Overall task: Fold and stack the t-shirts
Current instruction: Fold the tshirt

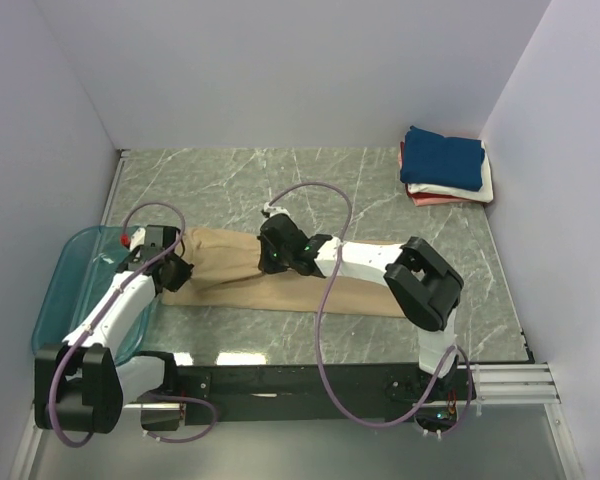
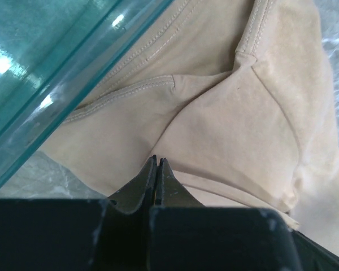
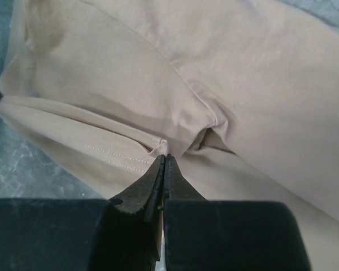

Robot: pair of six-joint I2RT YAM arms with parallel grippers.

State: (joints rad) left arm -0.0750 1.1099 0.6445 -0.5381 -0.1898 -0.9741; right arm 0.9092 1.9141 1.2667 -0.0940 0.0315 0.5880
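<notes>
The tan t-shirt (image 1: pixel 240 285) lies as a long strip across the middle of the marble table, its left end against the teal tub. My left gripper (image 1: pixel 177 270) is at that left end, jaws closed (image 2: pixel 158 160) with the tips in the cloth (image 2: pixel 231 124) near a sleeve seam. My right gripper (image 1: pixel 273 255) is over the strip's middle, jaws closed (image 3: pixel 165 157) on a hemmed edge of the tan cloth (image 3: pixel 243 68). At the far right corner is a stack of folded shirts: navy (image 1: pixel 442 160) on top, white (image 1: pixel 485 180), pinkish red (image 1: pixel 425 198) beneath.
The translucent teal plastic tub (image 1: pixel 75 270) sits at the table's left edge under my left arm, and its rim crosses the left wrist view (image 2: pixel 39 68). White walls close in on three sides. Purple cables loop over both arms.
</notes>
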